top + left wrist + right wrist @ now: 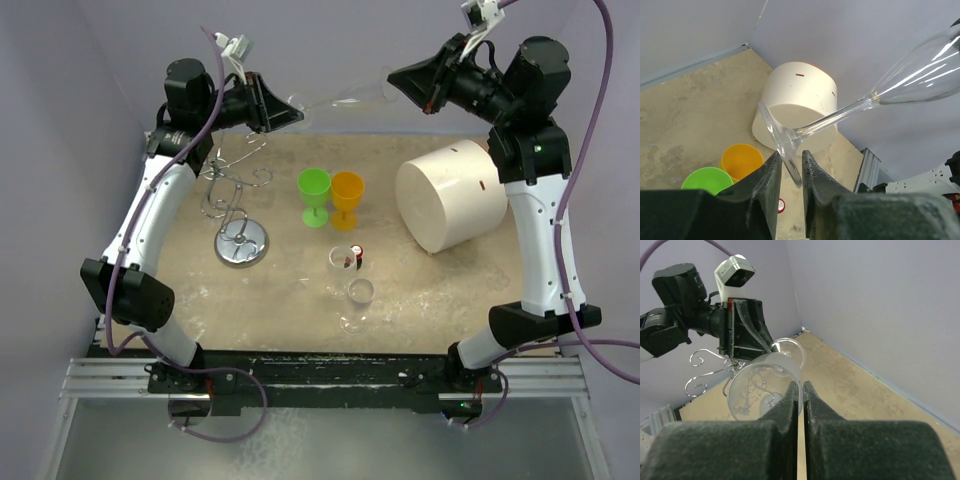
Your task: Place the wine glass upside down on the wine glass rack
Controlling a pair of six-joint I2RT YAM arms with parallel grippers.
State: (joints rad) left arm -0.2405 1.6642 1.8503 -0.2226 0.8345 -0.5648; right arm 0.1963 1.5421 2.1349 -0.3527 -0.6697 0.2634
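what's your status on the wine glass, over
Right gripper shut on wine glass rim, glass midair. Left gripper straddles its foot, grip unclear. Wine glass rack upright, nothing hung; way looks clear.

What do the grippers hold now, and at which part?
The right gripper pinches the wine glass at its bowl's rim. The left gripper flanks its foot; whether it grips cannot be told.

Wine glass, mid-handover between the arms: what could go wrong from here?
1. The left gripper meets the wine glass only at its foot's edge, tilted between its fingers; it may slip or pivot if the right gripper releases early.
2. The right gripper pinches just the rim of the bowl, so any pull between arms strains the thin stem.
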